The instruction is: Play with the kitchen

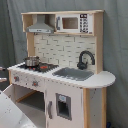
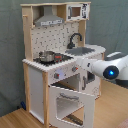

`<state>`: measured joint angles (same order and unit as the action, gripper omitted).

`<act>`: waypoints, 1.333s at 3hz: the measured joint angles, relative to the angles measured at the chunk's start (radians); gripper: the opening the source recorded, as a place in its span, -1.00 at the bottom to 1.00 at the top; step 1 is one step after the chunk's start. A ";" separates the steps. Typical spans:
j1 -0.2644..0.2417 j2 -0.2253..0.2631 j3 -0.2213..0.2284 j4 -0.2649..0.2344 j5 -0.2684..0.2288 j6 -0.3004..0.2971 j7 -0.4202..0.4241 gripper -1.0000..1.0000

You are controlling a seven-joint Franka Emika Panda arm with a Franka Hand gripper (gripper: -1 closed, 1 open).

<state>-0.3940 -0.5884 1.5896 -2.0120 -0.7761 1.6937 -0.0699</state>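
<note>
The tall white-painted, pale-wood toy kitchen (image 1: 60, 75) looks matt and smooth. A small shiny metal pot (image 1: 32, 61) gleams on its stovetop. The glossy white plastic-looking robot arm (image 2: 107, 67) has a smooth shell.

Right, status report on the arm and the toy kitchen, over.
Gripper hidden from one camera. Kitchen upright, oven door hanging open, pot on stovetop. Arm at the front; nothing blocking.

A rounded white arm (image 2: 107, 67) carries a glowing blue ring light.
</note>
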 joint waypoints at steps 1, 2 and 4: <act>0.036 -0.045 0.006 0.001 -0.083 -0.012 0.007 1.00; 0.059 -0.106 0.027 0.013 -0.161 -0.002 0.019 1.00; 0.055 -0.192 0.074 0.038 -0.239 0.096 0.158 1.00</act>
<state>-0.3393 -0.7809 1.6636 -1.9743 -1.0151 1.7899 0.0878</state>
